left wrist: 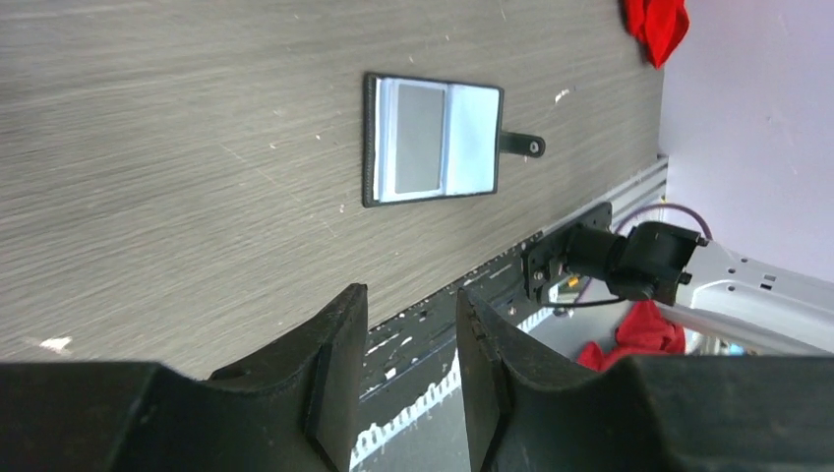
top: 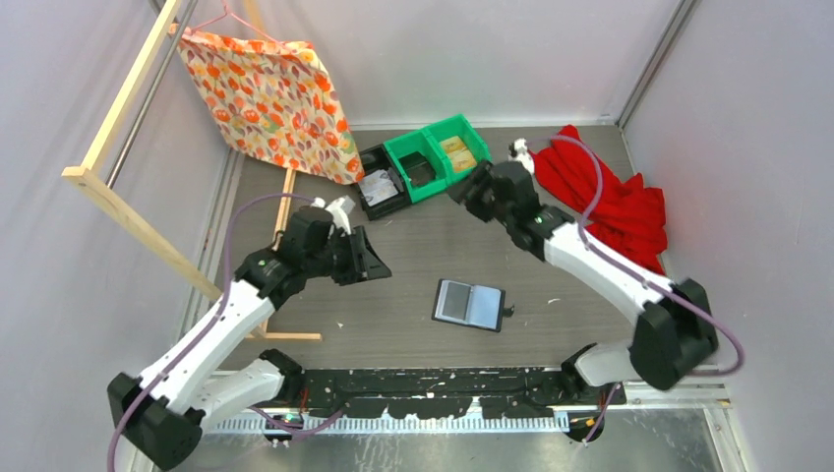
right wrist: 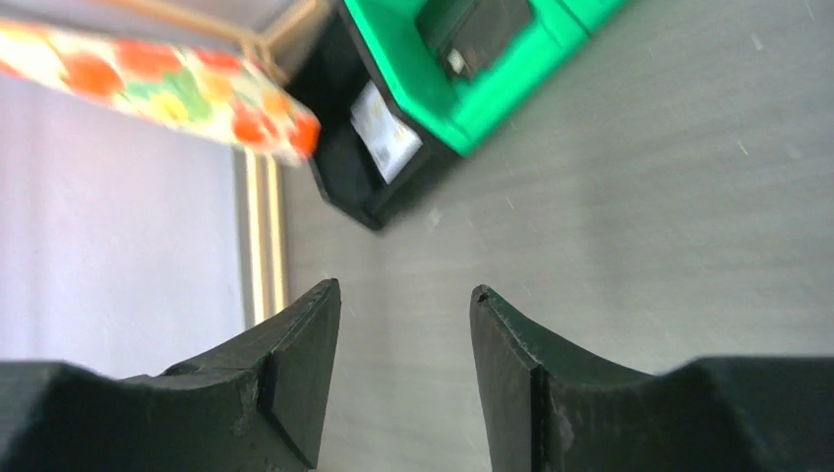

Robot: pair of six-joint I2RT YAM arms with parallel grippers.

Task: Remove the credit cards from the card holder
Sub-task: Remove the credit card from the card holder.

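The card holder (top: 469, 304) lies open mid-table, credit cards (left wrist: 418, 138) seemingly tucked inside, nothing out yet. Left gripper (top: 366, 260) and right gripper (top: 462, 187) hover apart from it, spread and empty.

— What's lying on the tabletop (top: 413, 246)?
— Grey wood grain, with a few white specks; the card holder (top: 469, 304) lies open and flat toward the near middle, glossy sleeves up, snap tab pointing right, well apart from everything else.
— And further back?
— A black bin (top: 366, 167) and a green bin (top: 429, 191) touching side by side; a red cloth (top: 615, 197) heaped at the far right; a wooden frame (top: 290, 335) resting along the left.
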